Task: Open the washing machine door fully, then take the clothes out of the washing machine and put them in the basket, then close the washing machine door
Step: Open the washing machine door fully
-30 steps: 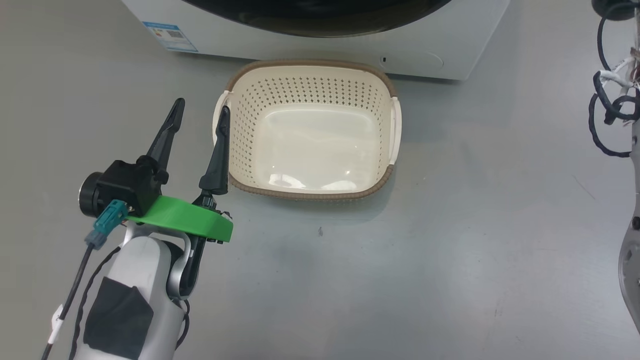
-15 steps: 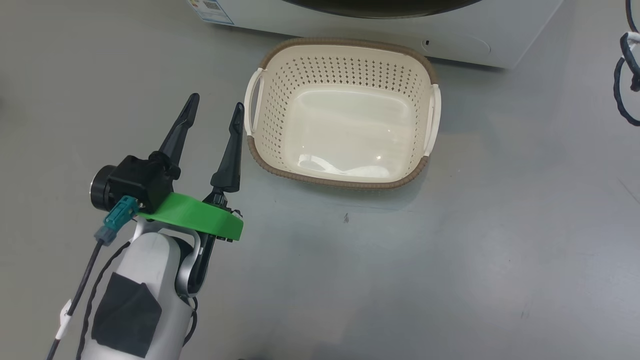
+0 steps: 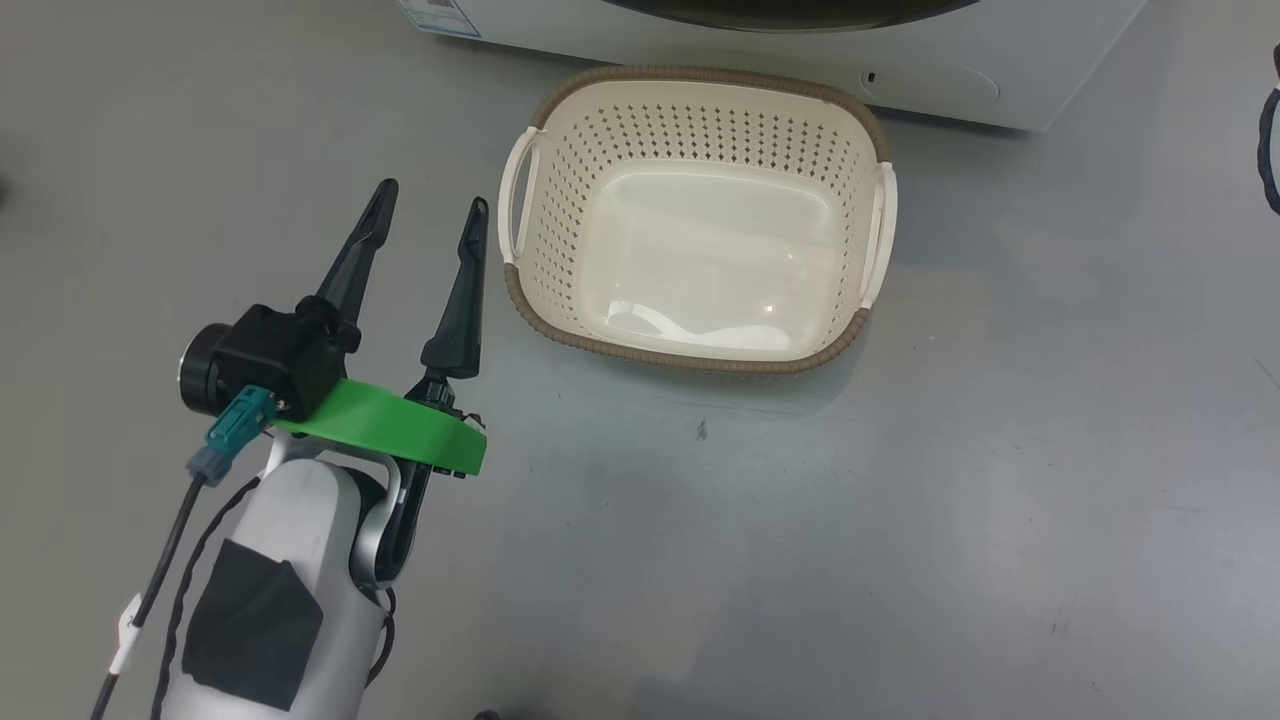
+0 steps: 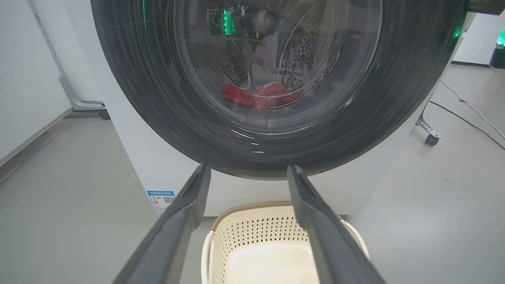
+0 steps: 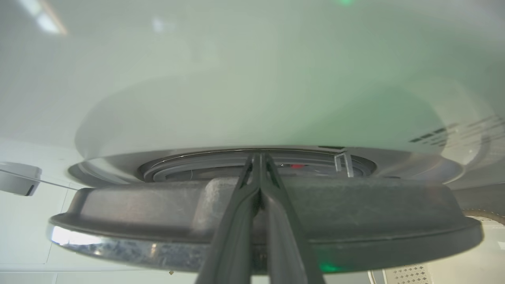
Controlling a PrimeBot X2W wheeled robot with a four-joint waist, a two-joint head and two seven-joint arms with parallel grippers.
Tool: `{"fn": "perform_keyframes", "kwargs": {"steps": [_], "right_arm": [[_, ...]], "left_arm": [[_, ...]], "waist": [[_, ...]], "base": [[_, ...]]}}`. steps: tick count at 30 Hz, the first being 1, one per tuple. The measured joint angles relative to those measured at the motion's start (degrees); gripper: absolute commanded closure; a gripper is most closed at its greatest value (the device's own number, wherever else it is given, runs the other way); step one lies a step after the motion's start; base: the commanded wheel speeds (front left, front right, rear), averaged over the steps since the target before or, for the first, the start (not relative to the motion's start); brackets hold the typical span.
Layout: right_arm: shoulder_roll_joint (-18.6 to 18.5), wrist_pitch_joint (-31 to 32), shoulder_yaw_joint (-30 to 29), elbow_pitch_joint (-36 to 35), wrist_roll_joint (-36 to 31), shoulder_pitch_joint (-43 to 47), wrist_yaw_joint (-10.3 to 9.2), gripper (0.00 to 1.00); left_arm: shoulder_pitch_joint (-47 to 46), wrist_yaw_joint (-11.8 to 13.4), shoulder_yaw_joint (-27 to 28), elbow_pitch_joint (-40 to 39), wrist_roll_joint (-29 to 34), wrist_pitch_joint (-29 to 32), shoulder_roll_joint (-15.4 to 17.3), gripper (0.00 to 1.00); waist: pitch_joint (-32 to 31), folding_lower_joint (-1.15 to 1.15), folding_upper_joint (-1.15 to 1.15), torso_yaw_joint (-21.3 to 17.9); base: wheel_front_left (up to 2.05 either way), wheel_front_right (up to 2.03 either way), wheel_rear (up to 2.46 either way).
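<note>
The washing machine (image 3: 1000, 50) stands at the top of the head view, the black lower rim of the washing machine door (image 3: 780, 10) above the basket (image 3: 700, 76), which is empty on the floor. My left gripper (image 3: 430, 195) hangs open just left of the basket, holding nothing. In the left wrist view my left gripper (image 4: 248, 167) points at the door (image 4: 130, 98), and the red clothes (image 4: 256, 94) show through its glass. My right gripper (image 5: 258, 154) is shut, lying across the door's edge (image 5: 355, 213) with its tips in the narrow gap before the grey rubber ring (image 5: 189, 169).
Bare grey floor surrounds the basket. A blue sticker (image 4: 161, 199) marks the machine's lower left corner. A caster (image 4: 432, 140) and a floor cable (image 4: 465, 102) lie to the machine's right. Black cables (image 3: 1270, 150) hang at the head view's right edge.
The head camera has swung, so the basket and machine now sit further right in the view. The left gripper stays open beside the basket; nothing was taken hold of.
</note>
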Motion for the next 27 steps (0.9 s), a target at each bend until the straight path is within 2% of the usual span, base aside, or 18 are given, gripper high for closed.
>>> {"fn": "perform_keyframes", "kwargs": {"steps": [14, 20, 27], "right_arm": [[-0.25, 8.38, 0.35, 3.04, 3.97, -0.48, 1.81, 1.0], [0.44, 11.47, 0.45, 3.53, 6.01, 0.43, 3.96, 1.0], [2.18, 15.64, 1.38, 4.35, 7.17, 3.2, 5.45, 1.0]], "left_arm": [[-0.24, 0.01, -0.04, 0.04, -0.02, 0.0, -0.02, 0.0], [-0.25, 0.09, 0.23, 0.12, -0.02, 0.0, -0.02, 0.0], [-0.25, 0.36, 0.32, 0.6, 0.0, 0.0, -0.03, 0.0]], "waist": [[-0.56, 0.0, 0.0, -0.79], [-1.07, 0.0, 0.0, -1.32], [-2.31, 0.0, 0.0, -2.36]], "base": [[0.0, 0.0, 0.0], [0.0, 0.0, 0.0], [0.0, 0.0, 0.0]]}}
